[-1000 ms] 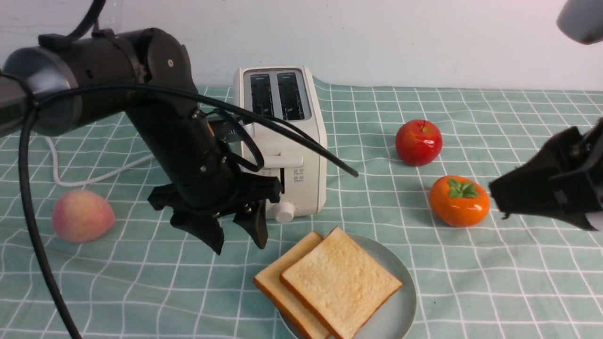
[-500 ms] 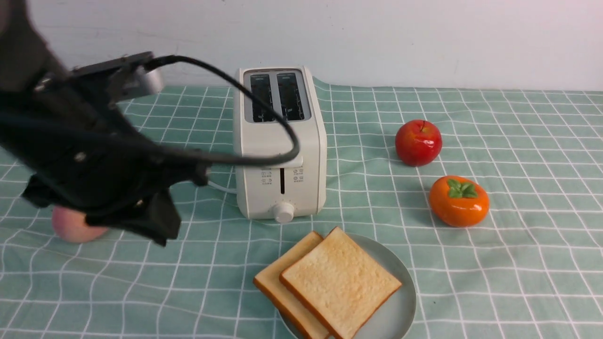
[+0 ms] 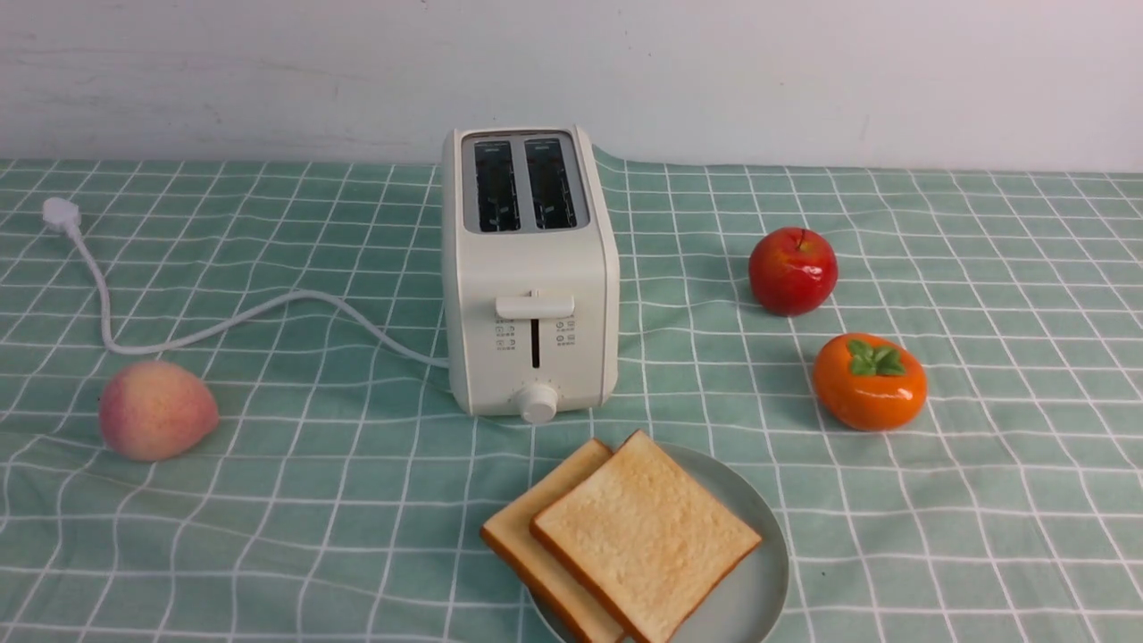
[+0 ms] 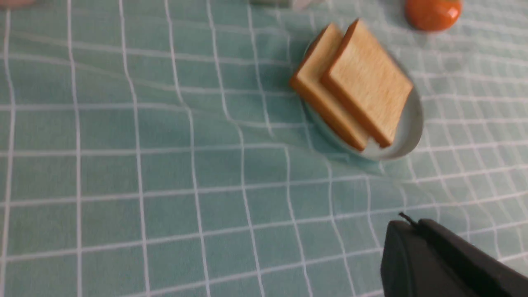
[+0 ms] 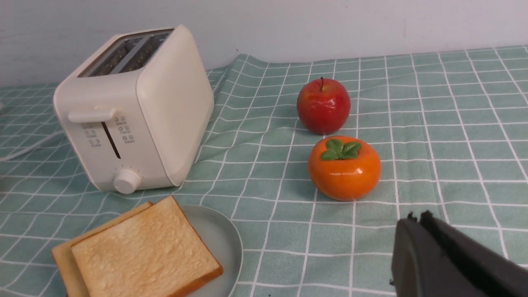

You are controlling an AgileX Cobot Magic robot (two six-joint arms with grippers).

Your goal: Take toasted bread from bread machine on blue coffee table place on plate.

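In the front view, the plate sits at the lower centre of the frame and runs off its bottom edge, with two slices of toast on it. The upper slice lies partly over the lower one, and the lower slice reaches past the plate's rim toward the left of the frame. The toaster stands upright above the plate in the frame, upper centre, and no bread shows in its two dark slots. Its white cord runs to a plug at the upper left, above a peach. A red apple and an orange persimmon rest on the gridded tablecloth right of centre. In the left wrist view, the plate holds both slices, which overlap; the left gripper has its jaws together with nothing between them, over the cloth and apart from the plate. In the right wrist view, the toast again lies on the plate, near the toaster's knob; the right gripper has its jaws together, holding nothing, with the persimmon and apple beyond it.
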